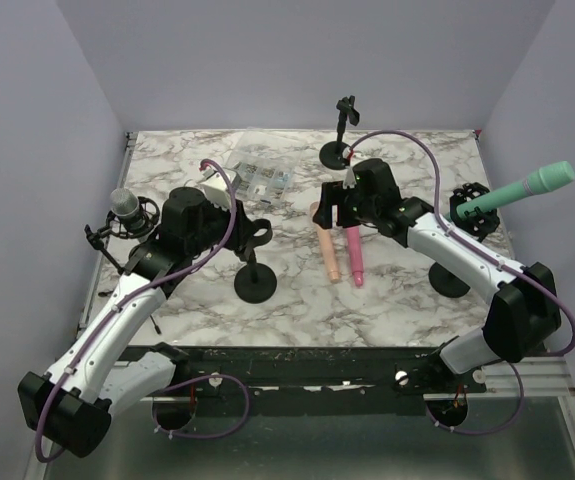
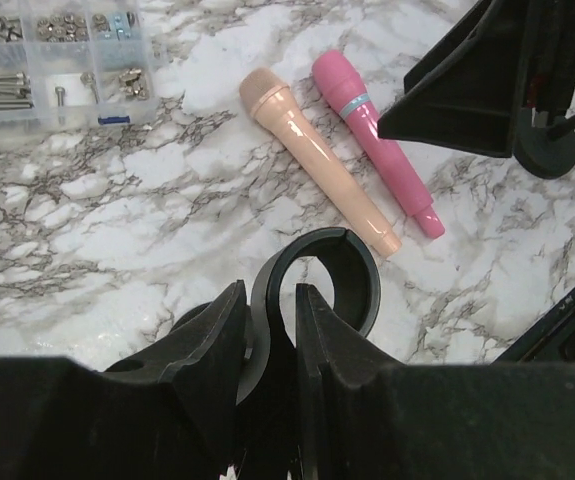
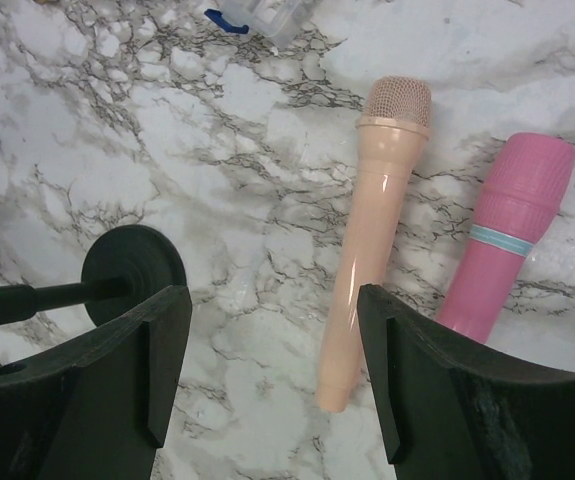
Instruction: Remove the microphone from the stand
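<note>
So the left end effector (image 2: 270,300) is clamped shut on the neck of the clip (image 2: 359,285), and the clip's ring sits empty just ahead of its fingertips. The peach microphone (image 3: 372,230) lies flat on the desk (image 1: 387,300) right under the right end effector (image 3: 272,300). That one has its fingers spread wide with nothing in them. The pink microphone (image 3: 512,240) lies close beside the peach one, partly under one finger. To me the mic looks already out of the stand (image 1: 255,285), so what remains is backing off cleanly.

Stuff I'd worry about:
- The peach mic is round and looks slick. If the right end effector dips or sweeps sideways, it probably rolls into the pink one.
- If the left end effector pulls away before it opens fully, it could drag the clip and tip the stand.
- The green microphone (image 1: 522,188) sits in its own stand behind the right end effector, just outboard of that arm. A wide retreat could knock it.
</note>
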Motion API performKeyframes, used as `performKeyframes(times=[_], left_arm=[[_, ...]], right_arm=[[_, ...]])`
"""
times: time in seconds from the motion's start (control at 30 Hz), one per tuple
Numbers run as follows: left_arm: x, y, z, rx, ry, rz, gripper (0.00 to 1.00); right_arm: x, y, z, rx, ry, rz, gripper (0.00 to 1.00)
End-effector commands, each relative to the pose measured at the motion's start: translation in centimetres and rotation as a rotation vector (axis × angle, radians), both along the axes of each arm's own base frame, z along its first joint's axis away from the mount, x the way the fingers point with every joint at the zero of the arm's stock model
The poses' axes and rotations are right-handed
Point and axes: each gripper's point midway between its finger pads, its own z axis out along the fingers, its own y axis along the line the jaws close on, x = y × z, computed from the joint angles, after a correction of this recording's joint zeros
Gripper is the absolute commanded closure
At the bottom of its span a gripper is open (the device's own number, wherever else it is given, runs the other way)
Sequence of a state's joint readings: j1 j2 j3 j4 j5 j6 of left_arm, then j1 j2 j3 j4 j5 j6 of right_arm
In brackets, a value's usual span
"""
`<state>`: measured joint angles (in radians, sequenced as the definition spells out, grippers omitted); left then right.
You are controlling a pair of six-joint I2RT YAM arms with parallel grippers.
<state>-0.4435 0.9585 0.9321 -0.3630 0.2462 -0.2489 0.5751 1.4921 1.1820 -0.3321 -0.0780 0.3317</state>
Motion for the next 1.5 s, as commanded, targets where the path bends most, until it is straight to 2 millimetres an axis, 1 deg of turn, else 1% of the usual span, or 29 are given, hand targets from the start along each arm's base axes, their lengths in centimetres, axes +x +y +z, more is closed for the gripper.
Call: performKeyframes(times=[0.0,0.17,0.23,0.3,0.4,0.5,0.57,0.6,0.67,0.7,0.73,0.8,0.9,1.0,1.1,1.17,1.23,1.3,1.47], left_arm=[[-0.4,1.5,-4.3,0.107,0.129,0.062,0.72],[-0.2,1.5,-4.0,0.102,0.132,0.073,0.68],[-0.2,1.7,-2.6,0.101,0.115,0.078,0.61],[-0.4,1.8,-0.4,0.091,0.081,0.075,0.49],[-1.2,1.9,3.8,0.050,0.013,0.059,0.27],[-2.3,2.1,8.3,0.004,-0.059,0.048,0.16],[-3.2,2.5,10.5,-0.016,-0.088,0.047,0.05],[-3.6,2.7,11.4,-0.024,-0.096,0.049,0.02],[-4.4,3.4,13.0,-0.028,-0.115,0.070,0.01],[-4.7,4.0,13.5,-0.022,-0.119,0.087,0.02],[-5.1,4.6,14.2,-0.019,-0.133,0.108,0.02],[-5.6,6.3,15.1,0.003,-0.150,0.182,0.02],[-6.1,9.9,15.8,0.049,-0.179,0.340,0.02],[-6.7,14.3,16.2,0.100,-0.202,0.552,0.01],[-7.2,18.5,16.0,0.165,-0.214,0.767,0.02],[-7.3,20.3,15.6,0.211,-0.219,0.869,0.02],[-7.3,21.7,15.2,0.250,-0.218,0.954,0.02],[-6.9,22.5,14.7,0.271,-0.223,1.015,0.01],[-4.7,22.5,14.0,0.258,-0.247,1.068,0.02]], right_arm=[[-0.8,0.7,0.9,0.045,-0.016,0.040,0.25],[-1.1,0.7,1.6,0.060,-0.030,0.046,0.25],[-1.2,0.7,2.2,0.070,-0.042,0.049,0.25],[-1.4,0.9,2.7,0.088,-0.053,0.059,0.23],[-1.6,1.4,3.8,0.128,-0.078,0.078,0.20],[-1.7,2.0,4.8,0.150,-0.093,0.096,0.18],[-1.8,2.5,5.4,0.159,-0.101,0.109,0.17],[-1.9,2.8,5.8,0.165,-0.108,0.114,0.16],[-2.1,3.3,6.6,0.174,-0.124,0.127,0.16],[-2.3,3.7,7.1,0.181,-0.133,0.136,0.15],[-2.4,4.1,7.6,0.187,-0.146,0.144,0.15],[-2.9,5.1,8.5,0.198,-0.164,0.165,0.14],[-3.6,6.4,9.5,0.209,-0.184,0.192,0.14],[-4.4,7.5,9.7,0.216,-0.188,0.215,0.14],[-5.0,8.2,9.6,0.219,-0.184,0.229,0.14],[-5.2,8.4,9.4,0.220,-0.177,0.232,0.14],[-5.6,8.5,9.2,0.220,-0.169,0.236,0.14],[-5.8,8.5,9.1,0.218,-0.165,0.236,0.14],[-6.4,8.1,8.8,0.213,-0.156,0.230,0.14]])
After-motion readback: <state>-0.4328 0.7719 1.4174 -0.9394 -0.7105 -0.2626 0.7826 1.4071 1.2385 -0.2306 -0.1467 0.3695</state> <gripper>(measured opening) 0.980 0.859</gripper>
